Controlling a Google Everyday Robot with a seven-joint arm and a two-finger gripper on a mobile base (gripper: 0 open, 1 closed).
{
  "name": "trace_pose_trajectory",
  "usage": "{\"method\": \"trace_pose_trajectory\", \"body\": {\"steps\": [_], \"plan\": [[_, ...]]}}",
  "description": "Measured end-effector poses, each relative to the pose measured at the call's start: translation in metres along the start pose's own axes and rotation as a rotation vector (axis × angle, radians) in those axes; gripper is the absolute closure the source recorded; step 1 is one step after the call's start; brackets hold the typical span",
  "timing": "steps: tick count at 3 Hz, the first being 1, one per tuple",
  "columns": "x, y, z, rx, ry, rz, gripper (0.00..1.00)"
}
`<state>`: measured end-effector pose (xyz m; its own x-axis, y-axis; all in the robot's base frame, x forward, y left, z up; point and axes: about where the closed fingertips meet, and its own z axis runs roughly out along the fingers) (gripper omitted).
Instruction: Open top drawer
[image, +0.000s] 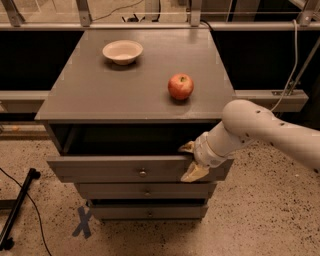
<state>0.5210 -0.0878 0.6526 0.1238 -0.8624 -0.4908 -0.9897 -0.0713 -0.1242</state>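
Observation:
The top drawer (115, 169) of the grey chest stands partly pulled out, its wide flat front carrying one small round metal knob (143, 173). A dark gap shows between the front and the chest top. My gripper (189, 163) is at the right end of that front, on a white arm coming in from the right. Its two yellowish fingers are spread and straddle the front's top edge. One fingertip (186, 147) is over the inside of the drawer and the other fingertip (193, 175) is against the outer face.
On the chest top (100, 95) sit a red apple (180, 86) and a white bowl (122, 51). Two narrower closed drawers (146, 190) lie below. A black stand leg (17, 210) and a cable lie on the speckled floor at left. A rail runs behind the chest.

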Motion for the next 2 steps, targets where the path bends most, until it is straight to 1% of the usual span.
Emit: {"method": "trace_pose_trajectory", "body": {"steps": [1,2], "plan": [[0.0024,0.0088,-0.0008,-0.011,-0.011,0.005,0.48],[0.0033,0.014,-0.0036,-0.014,-0.016,0.005,0.47]]}}
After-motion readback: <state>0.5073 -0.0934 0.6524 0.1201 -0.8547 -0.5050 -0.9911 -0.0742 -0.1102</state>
